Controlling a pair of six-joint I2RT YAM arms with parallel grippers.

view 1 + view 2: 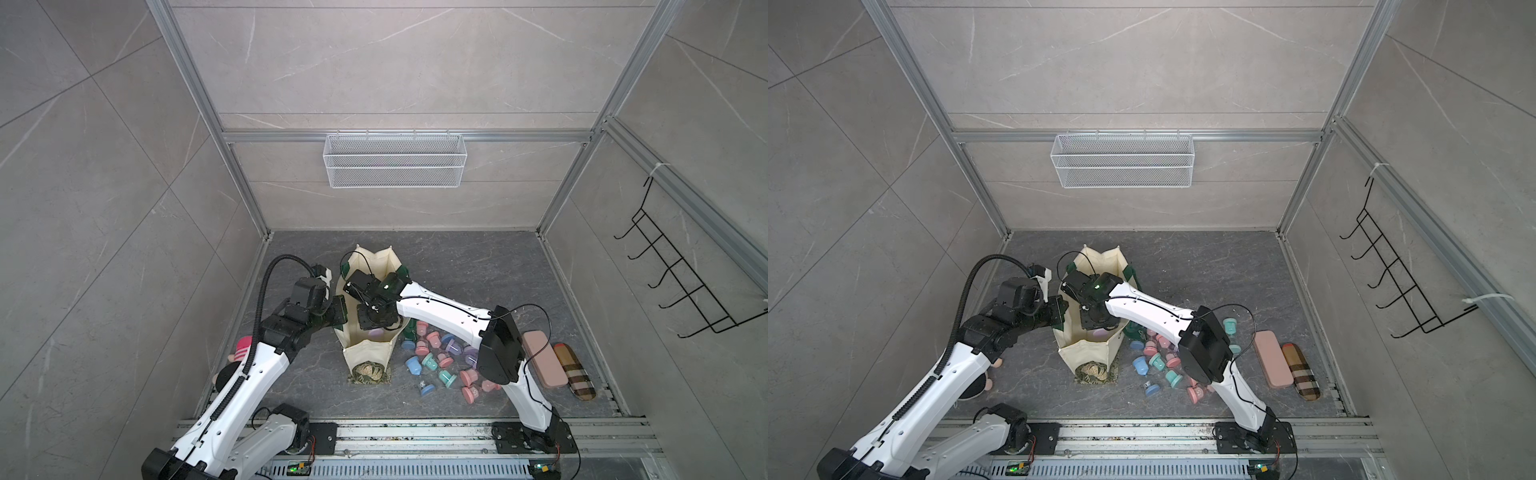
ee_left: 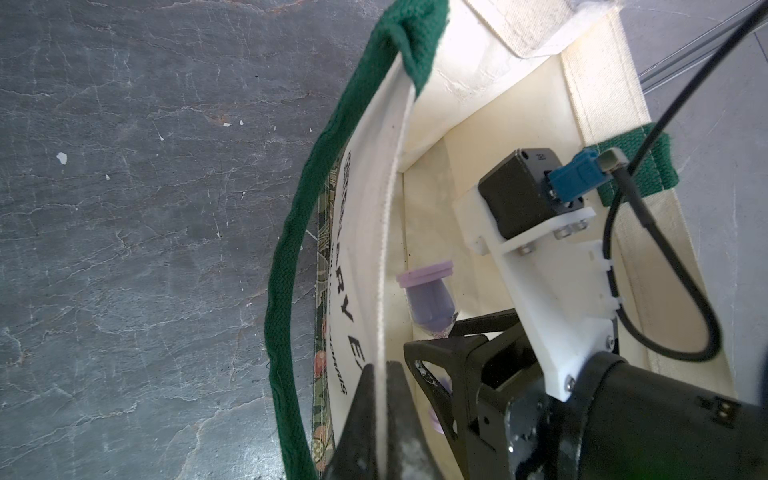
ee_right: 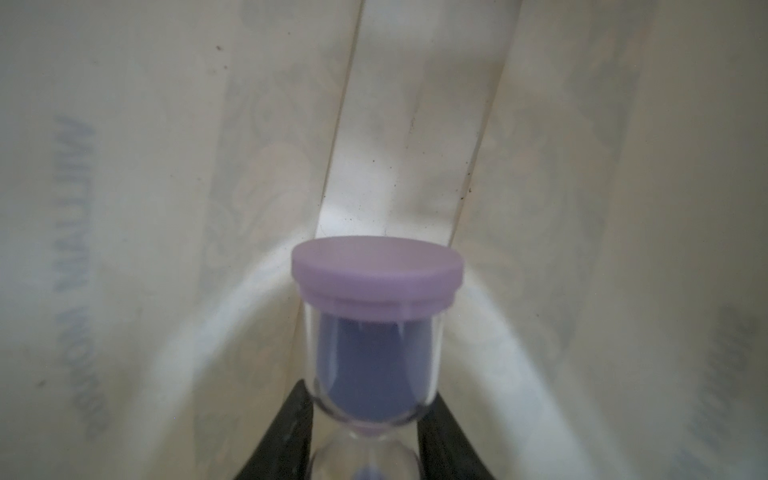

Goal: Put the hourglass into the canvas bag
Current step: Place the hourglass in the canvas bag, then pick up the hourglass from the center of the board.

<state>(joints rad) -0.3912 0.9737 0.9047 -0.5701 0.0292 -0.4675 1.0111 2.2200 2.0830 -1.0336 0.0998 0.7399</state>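
Canvas bag (image 1: 368,353) walls crowd right gripper (image 3: 368,395) clamping hourglass (image 3: 376,270); left gripper (image 2: 380,370) pinches rim.

The canvas bag (image 2: 490,54) is seen to be of coarse cream cloth with the weave plainly shown, and its strap (image 2: 291,257) of ribbed dark green webbing. The hourglass (image 3: 376,353) is capped in matt lilac plastic; its bulb is clear and glossy. The floor (image 2: 124,208) is finished as dark, veined stone with a dull sheen — the walls (image 1: 395,62) as pale, smooth marbled tile. At twelve o'clock of the bag a white wire-mesh basket (image 1: 395,160) is hung on a brushed metal rail (image 1: 519,136); at three o'clock, a black wire rack (image 1: 685,282). The arm shells (image 1: 440,309) are glossy white plastic. Toward four o'clock a smooth, matt pink case (image 1: 544,359) is laid beside a checked case (image 1: 575,372) that looks like cloth.
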